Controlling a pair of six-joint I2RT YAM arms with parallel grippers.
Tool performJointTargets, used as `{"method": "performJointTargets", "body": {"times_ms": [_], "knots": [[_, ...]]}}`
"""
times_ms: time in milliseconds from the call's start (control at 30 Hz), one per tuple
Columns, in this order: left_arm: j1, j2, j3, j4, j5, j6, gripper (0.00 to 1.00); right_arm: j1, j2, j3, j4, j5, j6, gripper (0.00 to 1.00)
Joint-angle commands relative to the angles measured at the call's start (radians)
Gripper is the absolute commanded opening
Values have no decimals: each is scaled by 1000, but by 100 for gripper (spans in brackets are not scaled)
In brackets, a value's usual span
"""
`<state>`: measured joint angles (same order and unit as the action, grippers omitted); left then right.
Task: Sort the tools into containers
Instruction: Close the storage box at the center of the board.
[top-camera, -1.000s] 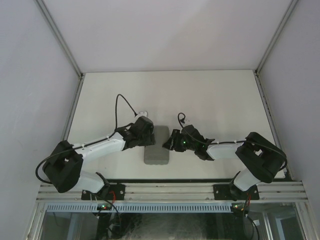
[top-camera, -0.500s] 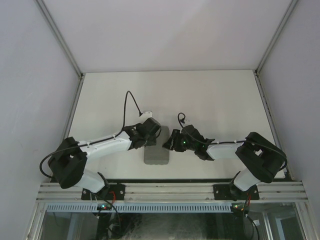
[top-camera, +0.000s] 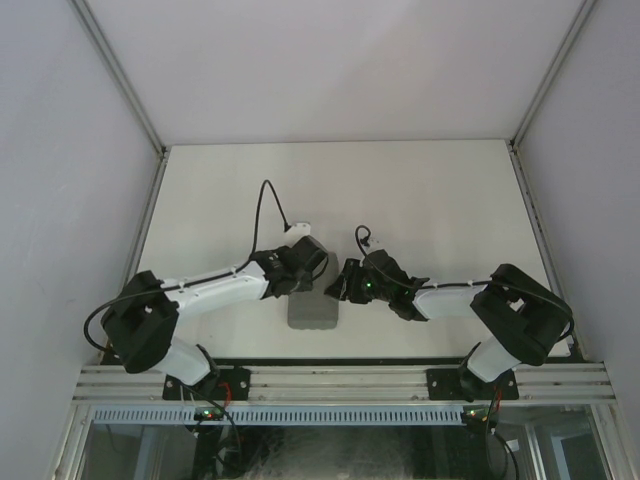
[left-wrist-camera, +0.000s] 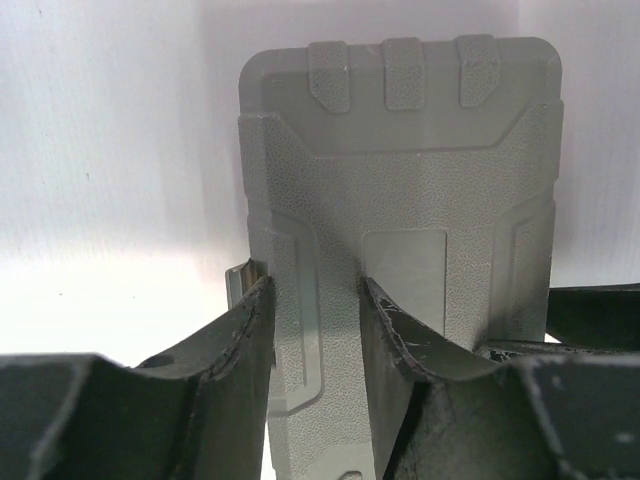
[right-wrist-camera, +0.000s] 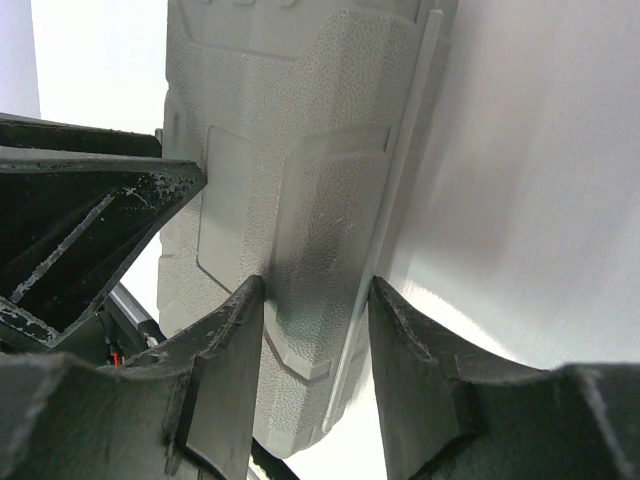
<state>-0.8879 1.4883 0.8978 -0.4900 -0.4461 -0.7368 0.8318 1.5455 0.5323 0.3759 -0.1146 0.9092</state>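
Observation:
The containers show as one closed grey case (top-camera: 314, 310) lying flat near the table's front edge, with three tabs at its far end in the left wrist view (left-wrist-camera: 400, 150). No tools are in view. My left gripper (top-camera: 314, 268) is over the case's far part, jaws partly shut above its left side (left-wrist-camera: 312, 285), where a small latch (left-wrist-camera: 237, 282) sticks out. My right gripper (top-camera: 338, 285) is at the case's right side, jaws closed on its long edge (right-wrist-camera: 312, 285); the case's lid (right-wrist-camera: 290, 120) fills that view.
The white table (top-camera: 440, 200) runs to side walls and a back wall. The metal frame rail (top-camera: 340, 382) with both arm bases lies just in front of the case. My left gripper's body (right-wrist-camera: 80, 220) shows at the left of the right wrist view.
My left arm has turned its gripper a little over the case's far part. The right arm and the case have not moved.

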Motion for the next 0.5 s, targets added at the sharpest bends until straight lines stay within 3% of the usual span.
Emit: {"method": "performJointTargets", "body": {"times_ms": [0,333,467], "knots": [[-10,-21,21,-92,17,42,18,18,34,-11,-117,-4,-46,42],[-1,-220,0,-96,-82,44,50,16,26,-11,-124,2,-49,41],[54,-263,-71,-42,3,24,62,16,24,-10,-124,2,-47,41]]}}
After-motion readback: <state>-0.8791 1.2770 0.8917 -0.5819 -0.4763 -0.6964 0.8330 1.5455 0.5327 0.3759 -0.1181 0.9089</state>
